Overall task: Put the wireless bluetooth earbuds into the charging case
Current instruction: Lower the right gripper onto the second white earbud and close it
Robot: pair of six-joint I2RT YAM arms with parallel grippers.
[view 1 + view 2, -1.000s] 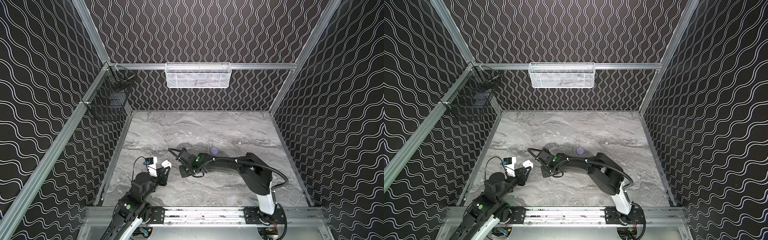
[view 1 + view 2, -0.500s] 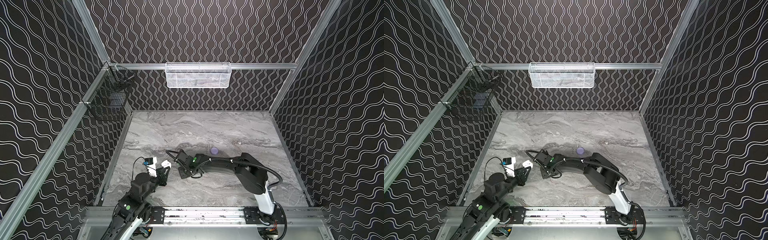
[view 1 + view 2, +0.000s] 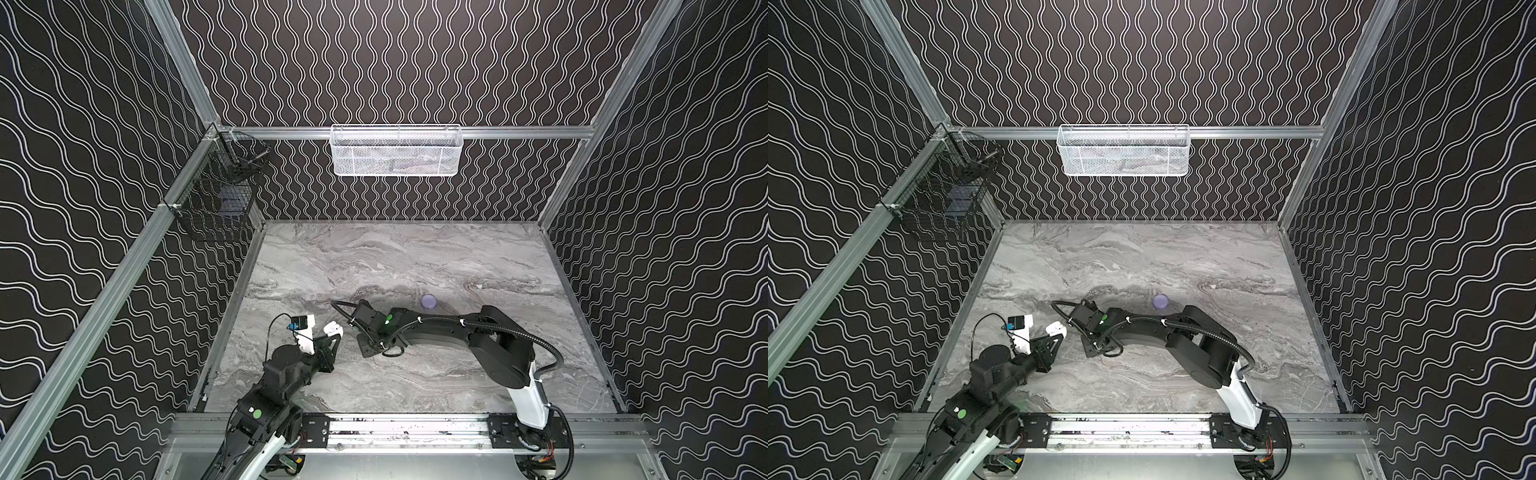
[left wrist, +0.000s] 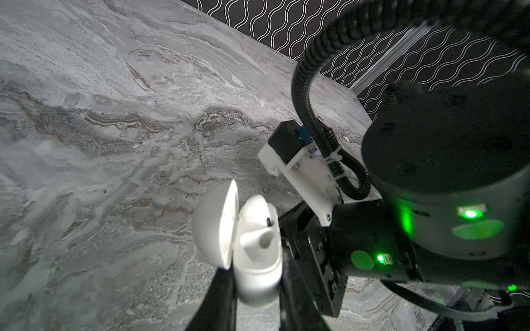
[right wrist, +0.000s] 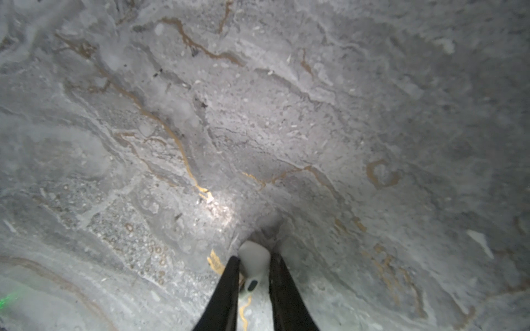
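- The right gripper (image 5: 253, 262) is pinched narrow on a white earbud (image 5: 254, 252), with its two black fingers (image 5: 229, 283) pressed against the bud's sides low over the marble tabletop (image 5: 315, 114).
- The bud's rounded head pokes out past the fingertips, and a dark oval patch on its stem faces the wrist camera.
- A shadow lies right under the bud. Whether it touches the marble or hangs just above it cannot be told.
- The left gripper (image 4: 255, 278) is clamped on a white charging case (image 4: 258, 266), one finger on each side of the body, holding it above the marble.
- The case's lid (image 4: 215, 226) stands hinged open, and a hollow socket (image 4: 264, 243) shows in the inner face.
- Beside that socket sits a rounded white lump with a dark dot. Whether it is a seated earbud cannot be told.
- In both top views the white charging case (image 3: 333, 329) (image 3: 1056, 329) sits over the near left of the table. The right gripper (image 3: 368, 351) (image 3: 1093, 351) points down just beside it, its arm reaching across from the right.
- A lilac round case (image 3: 428, 301) (image 3: 1160, 301) rests on the marble behind the right arm, apart from both grippers.
- A white mesh basket (image 3: 395, 149) hangs on the back rail, and a black wire basket (image 3: 220, 195) hangs on the left rail.
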